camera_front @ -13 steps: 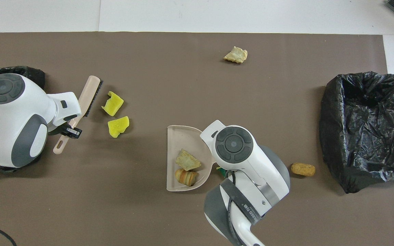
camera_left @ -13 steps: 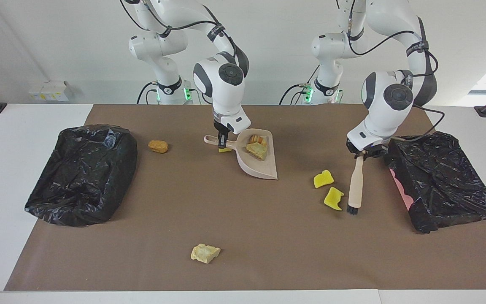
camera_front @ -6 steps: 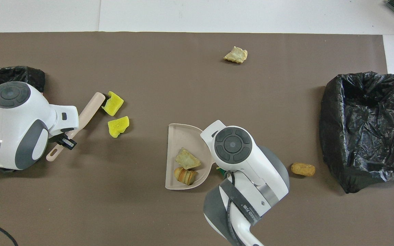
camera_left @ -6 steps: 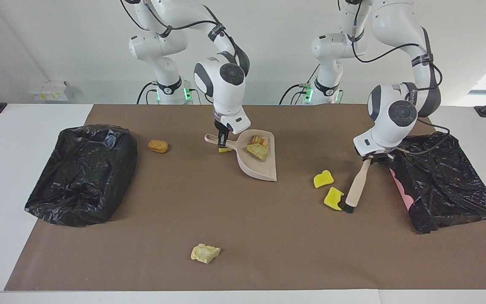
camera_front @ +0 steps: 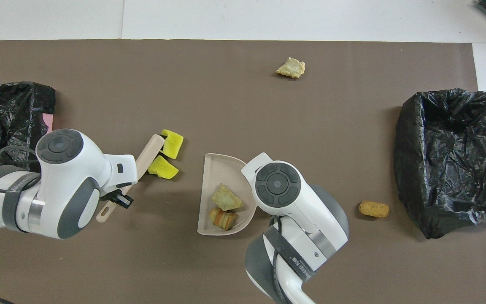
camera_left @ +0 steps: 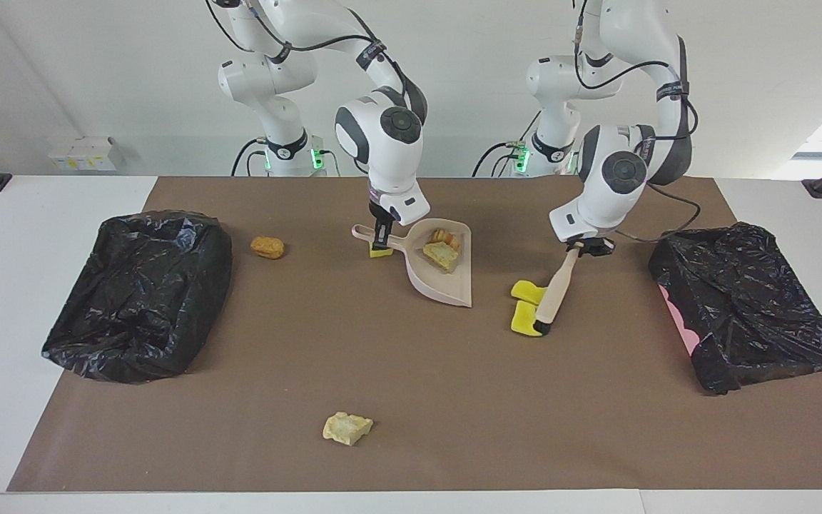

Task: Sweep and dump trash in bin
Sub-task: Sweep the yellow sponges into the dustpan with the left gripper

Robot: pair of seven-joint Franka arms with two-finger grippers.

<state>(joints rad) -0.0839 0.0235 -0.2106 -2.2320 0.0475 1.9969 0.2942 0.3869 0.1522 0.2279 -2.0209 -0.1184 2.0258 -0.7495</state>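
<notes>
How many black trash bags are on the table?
2. One black bag sits at the right arm's end of the table, beside the brown nugget. The other black bag sits at the left arm's end. From overhead, the left arm partly hides that one.

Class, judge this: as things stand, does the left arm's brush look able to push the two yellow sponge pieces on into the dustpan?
Probably yes: the brush is against both yellow sponge pieces, and only bare mat separates them from the dustpan.

White lettering runs along the strap on the right arm; too small to read.
</notes>
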